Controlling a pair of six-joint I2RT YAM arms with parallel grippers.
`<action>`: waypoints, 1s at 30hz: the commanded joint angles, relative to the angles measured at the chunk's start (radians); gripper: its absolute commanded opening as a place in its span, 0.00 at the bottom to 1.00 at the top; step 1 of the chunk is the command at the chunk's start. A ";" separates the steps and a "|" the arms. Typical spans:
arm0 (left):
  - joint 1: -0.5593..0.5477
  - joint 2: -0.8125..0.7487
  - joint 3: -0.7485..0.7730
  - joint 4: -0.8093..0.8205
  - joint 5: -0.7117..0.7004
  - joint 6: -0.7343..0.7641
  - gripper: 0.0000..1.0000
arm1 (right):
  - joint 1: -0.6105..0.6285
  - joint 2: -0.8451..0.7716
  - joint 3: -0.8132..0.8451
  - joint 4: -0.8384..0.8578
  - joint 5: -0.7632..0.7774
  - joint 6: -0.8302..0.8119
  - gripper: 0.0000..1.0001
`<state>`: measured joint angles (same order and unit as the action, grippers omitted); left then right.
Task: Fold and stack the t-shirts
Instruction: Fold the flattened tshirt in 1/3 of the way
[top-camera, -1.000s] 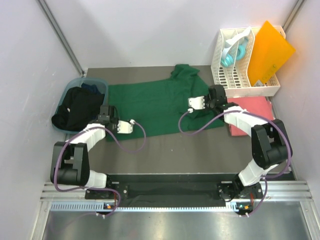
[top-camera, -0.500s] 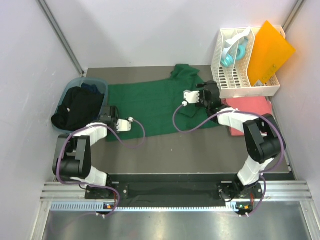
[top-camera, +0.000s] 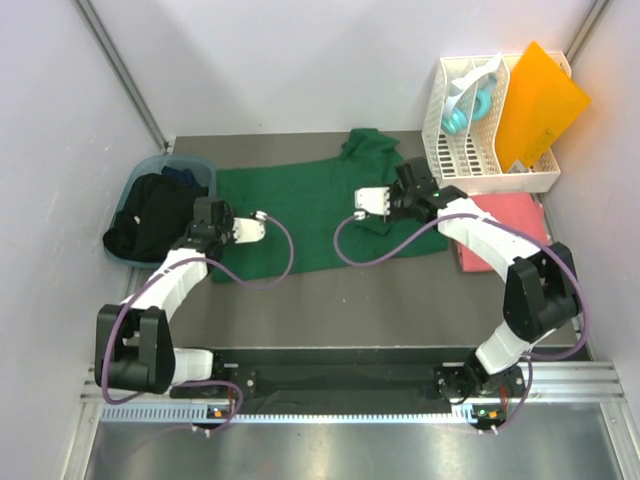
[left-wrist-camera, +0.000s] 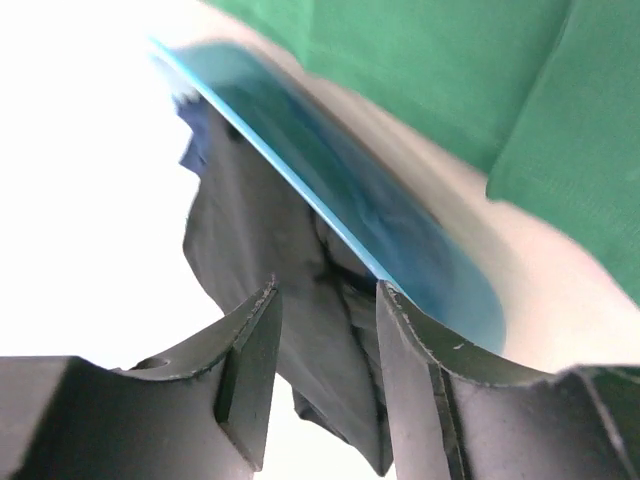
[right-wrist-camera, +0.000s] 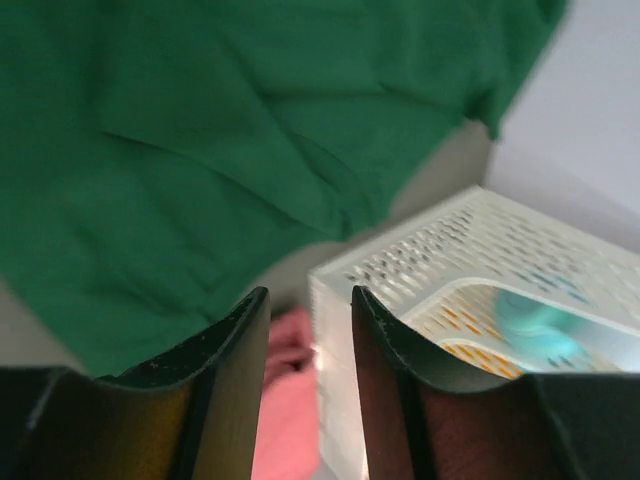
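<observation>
A dark green t-shirt (top-camera: 300, 210) lies spread flat on the table, also visible in the left wrist view (left-wrist-camera: 480, 70) and the right wrist view (right-wrist-camera: 200, 130). A folded coral pink t-shirt (top-camera: 505, 225) (right-wrist-camera: 290, 400) rests at the right, in front of the rack. Black t-shirts (top-camera: 155, 215) (left-wrist-camera: 260, 250) are heaped in a blue bin (top-camera: 190, 163) (left-wrist-camera: 400, 240). My left gripper (top-camera: 203, 215) (left-wrist-camera: 328, 295) hovers at the green shirt's left edge beside the bin, open and empty. My right gripper (top-camera: 418, 185) (right-wrist-camera: 310, 295) hangs over the shirt's right sleeve, open and empty.
A white slotted rack (top-camera: 480, 130) (right-wrist-camera: 480, 260) holding teal items stands at the back right, with an orange plastic sheet (top-camera: 540, 100) leaning in it. Grey walls close in the table on the left, back and right.
Both grippers went from shut to open. The left one shifted back toward the bin; the right one shifted left and back over the green shirt's sleeve.
</observation>
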<state>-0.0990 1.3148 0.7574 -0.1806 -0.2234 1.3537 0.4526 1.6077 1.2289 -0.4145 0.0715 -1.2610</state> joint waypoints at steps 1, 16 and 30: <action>-0.056 -0.017 0.033 -0.078 0.085 -0.036 0.47 | 0.063 0.032 0.041 -0.227 -0.111 0.092 0.37; -0.168 0.046 -0.006 -0.100 0.041 -0.065 0.45 | 0.139 0.184 0.063 -0.167 -0.104 0.164 0.27; -0.188 0.055 -0.013 -0.135 0.029 -0.079 0.43 | 0.138 0.265 0.099 -0.040 -0.045 0.169 0.24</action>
<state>-0.2798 1.3651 0.7551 -0.3103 -0.1841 1.2957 0.5808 1.8557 1.2713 -0.5068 0.0257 -1.1038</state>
